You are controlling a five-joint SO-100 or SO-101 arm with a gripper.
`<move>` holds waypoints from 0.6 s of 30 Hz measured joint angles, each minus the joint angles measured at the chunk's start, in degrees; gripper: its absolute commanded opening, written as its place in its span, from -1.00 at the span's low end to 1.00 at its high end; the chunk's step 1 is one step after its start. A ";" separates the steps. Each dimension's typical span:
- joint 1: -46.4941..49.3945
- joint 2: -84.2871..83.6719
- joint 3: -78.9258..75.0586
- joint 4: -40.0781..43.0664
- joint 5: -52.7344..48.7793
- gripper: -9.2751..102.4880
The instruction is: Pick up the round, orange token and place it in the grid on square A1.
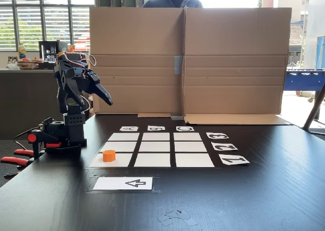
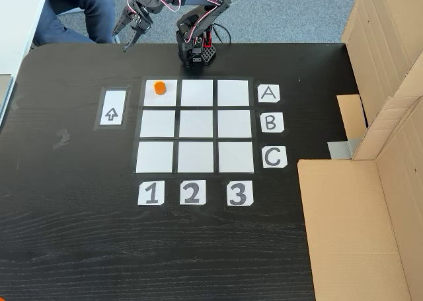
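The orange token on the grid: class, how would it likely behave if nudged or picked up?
The token stands flat on its end in square A1, so it would probably slide, not roll. It looks short and squat, so tipping seems unlikely. Its matte, solid look suggests something stiff and light.

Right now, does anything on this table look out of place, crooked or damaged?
Mostly tidy. The token sits in square A1, off-centre toward its upper left in the top-down fixed view. The number cards lie slightly askew. A pale scuff marks the table, and small clear scraps lie near its front edge.
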 measured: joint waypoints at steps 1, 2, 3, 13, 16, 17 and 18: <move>1.23 1.14 0.00 0.70 0.00 -0.35; 1.85 2.81 0.09 1.76 0.00 -0.36; 3.69 4.31 -0.09 2.64 0.00 -0.36; 17.40 13.89 5.54 6.59 0.09 -0.57; 18.46 18.37 11.51 6.06 0.26 -0.62; 20.65 19.34 15.21 6.94 0.00 -0.63; 23.38 19.16 17.49 6.86 0.18 -0.63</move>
